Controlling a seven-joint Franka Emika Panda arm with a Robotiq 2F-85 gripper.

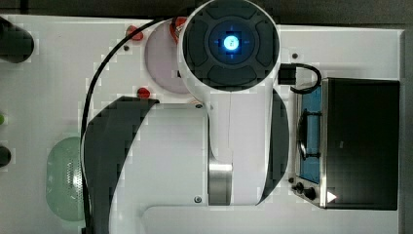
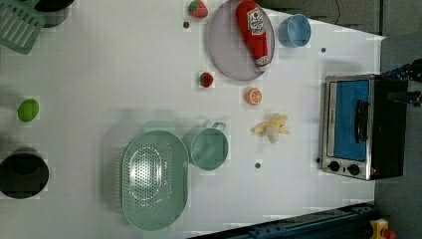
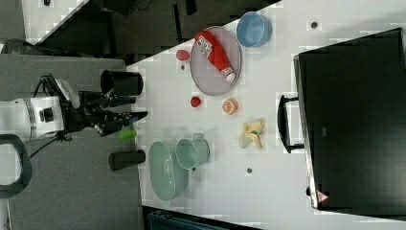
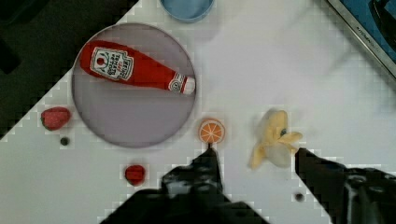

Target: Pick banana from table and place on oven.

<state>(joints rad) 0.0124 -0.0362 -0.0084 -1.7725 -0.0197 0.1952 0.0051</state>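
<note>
- Fingers of the gripper point(image 4: 254, 170) stand wide apart and hold nothing; in the wrist view the 2 dark fingertips frame bare tabletop and the lower part of the banana point(image 4: 274, 143).
- Banana lies flat on the white table point(image 2: 99, 74), between the orange slice point(image 2: 254, 96) and the oven point(image 2: 361, 127), apart from both; it is not yet picked.
- Judgement: the step in hand is the approach. It would go best by centring the open jaws over the thick middle of the bunch, not the tapered stem, and coming straight down before closing, since the stubby fingers fan out and an off-centre pinch could squirt it sideways.
- Orange slice sits near 1 fingertip in the wrist view, so the descent should keep it outside the jaws.
- Room around the banana looks generous: the green cup point(image 2: 209, 148) and the plate point(image 2: 224, 55) bearing the ketchup bottle point(image 2: 255, 31) are well apart from it.
- Oven top point(image 3: 354, 120) is a broad, bare black surface, an easy target; the lift should clear the silver front frame and bar handle point(image 3: 283, 123), and the release should fall well in from the edges.
</note>
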